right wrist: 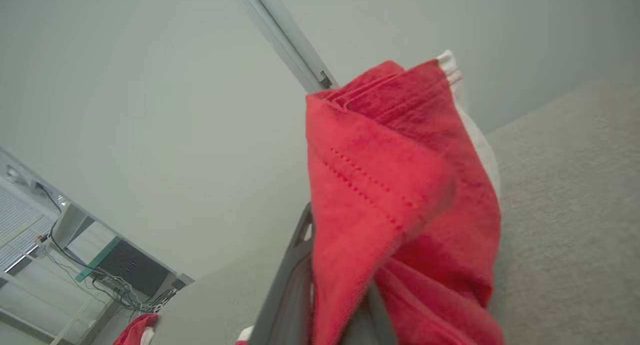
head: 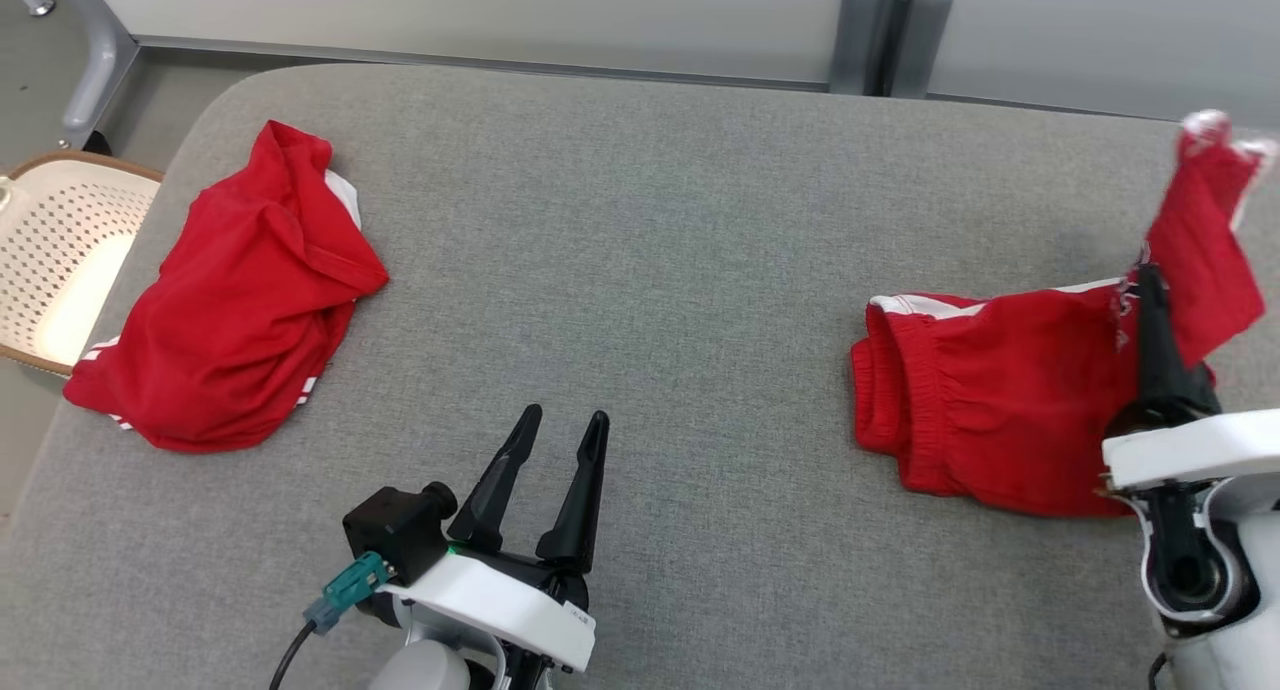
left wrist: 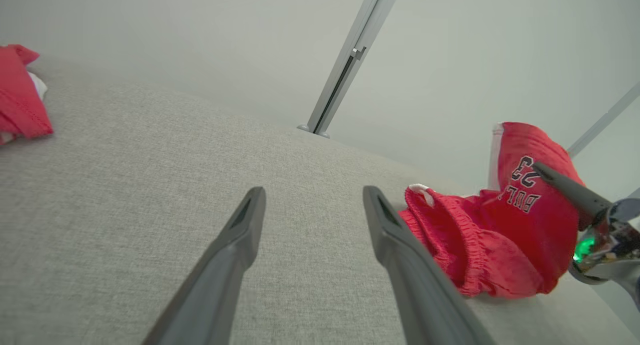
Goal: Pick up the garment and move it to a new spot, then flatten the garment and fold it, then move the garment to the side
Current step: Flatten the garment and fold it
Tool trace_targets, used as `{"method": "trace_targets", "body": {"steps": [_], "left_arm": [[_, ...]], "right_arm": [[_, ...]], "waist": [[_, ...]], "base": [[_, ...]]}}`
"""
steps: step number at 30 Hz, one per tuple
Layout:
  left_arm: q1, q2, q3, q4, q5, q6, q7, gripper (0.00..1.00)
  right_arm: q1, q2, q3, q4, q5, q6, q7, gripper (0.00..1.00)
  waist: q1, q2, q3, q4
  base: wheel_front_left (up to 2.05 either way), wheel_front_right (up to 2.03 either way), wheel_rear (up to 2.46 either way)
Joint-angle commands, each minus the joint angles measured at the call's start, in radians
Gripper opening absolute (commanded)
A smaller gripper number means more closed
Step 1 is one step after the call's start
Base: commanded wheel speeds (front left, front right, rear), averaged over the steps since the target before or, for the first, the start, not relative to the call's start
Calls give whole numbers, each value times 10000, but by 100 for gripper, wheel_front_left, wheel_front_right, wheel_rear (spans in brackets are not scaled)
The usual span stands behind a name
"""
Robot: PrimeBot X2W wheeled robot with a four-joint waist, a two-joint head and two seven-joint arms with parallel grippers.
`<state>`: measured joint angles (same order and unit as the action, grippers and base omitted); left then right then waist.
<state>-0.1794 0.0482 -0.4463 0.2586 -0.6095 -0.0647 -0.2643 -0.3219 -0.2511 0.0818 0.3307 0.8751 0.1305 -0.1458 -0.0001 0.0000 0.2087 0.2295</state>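
The garment (head: pixel 990 400) is a red piece with white trim and an elastic gathered edge, lying on the right side of the grey padded table (head: pixel 640 220). My right gripper (head: pixel 1150 280) is shut on one of its edges and holds a flap up off the surface. In the left wrist view the garment (left wrist: pixel 500 235) shows black "BULLS 23" lettering beside the right gripper (left wrist: pixel 540 169). The right wrist view has red cloth (right wrist: pixel 400 185) draped over my dark fingers (right wrist: pixel 295 265). My left gripper (head: pixel 563 422) hovers open at the table's near middle, empty, and its open fingers frame bare table in the left wrist view (left wrist: pixel 312 195).
A second crumpled red garment (head: pixel 230 310) with white stripes lies at the table's left side, its edge also visible from the left wrist (left wrist: pixel 20 100). A cream perforated basket (head: pixel 60 250) stands off the left edge. Grey posts (head: pixel 880 30) rise behind the table.
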Motion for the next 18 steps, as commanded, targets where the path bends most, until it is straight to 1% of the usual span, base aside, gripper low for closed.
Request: {"method": "trace_targets", "body": {"steps": [1, 4, 7, 9, 12, 16, 17, 18], "left_arm": [[14, 42, 9, 8, -74, 18, -1, 100], [94, 45, 18, 25, -95, 34, -1, 100], [149, 42, 29, 30, -112, 49, -1, 100], [212, 42, 23, 27, -130, 56, -1, 100], [254, 44, -11, 18, -158, 53, -1, 100], [257, 42, -2, 17, -155, 67, -1, 100], [268, 42, -1, 22, -150, 73, -1, 100], [282, 41, 4, 32, -147, 75, -1, 100]], "right_arm": [[228, -154, 460, -368, 188, 2, 99, 0], [488, -407, 1456, -919, 442, 2, 216, 0], [685, -691, 2266, -1148, 581, 4, 210, 0], [754, -874, 2699, -1021, 568, 2, 198, 0], [712, -972, 3272, -827, 682, 4, 182, 0], [646, -1171, 4014, -519, 799, 4, 442, 0], [614, -1176, 4252, -519, 876, 4, 539, 100], [653, -1133, 4509, -586, 1181, 4, 728, 100]], "waist": [[1, 0, -77, 139], [1, 0, -167, 293], [1, 0, -230, 427], [1, 0, -254, 498], [1, 0, -259, 602], [1, 0, -267, 691], [1, 0, -268, 702], [1, 0, -272, 710]], "base": [[0, 0, 0], [0, 0, 0], [0, 0, 0], [0, 0, 0], [0, 0, 0], [0, 0, 0], [0, 0, 0], [0, 0, 0]]}}
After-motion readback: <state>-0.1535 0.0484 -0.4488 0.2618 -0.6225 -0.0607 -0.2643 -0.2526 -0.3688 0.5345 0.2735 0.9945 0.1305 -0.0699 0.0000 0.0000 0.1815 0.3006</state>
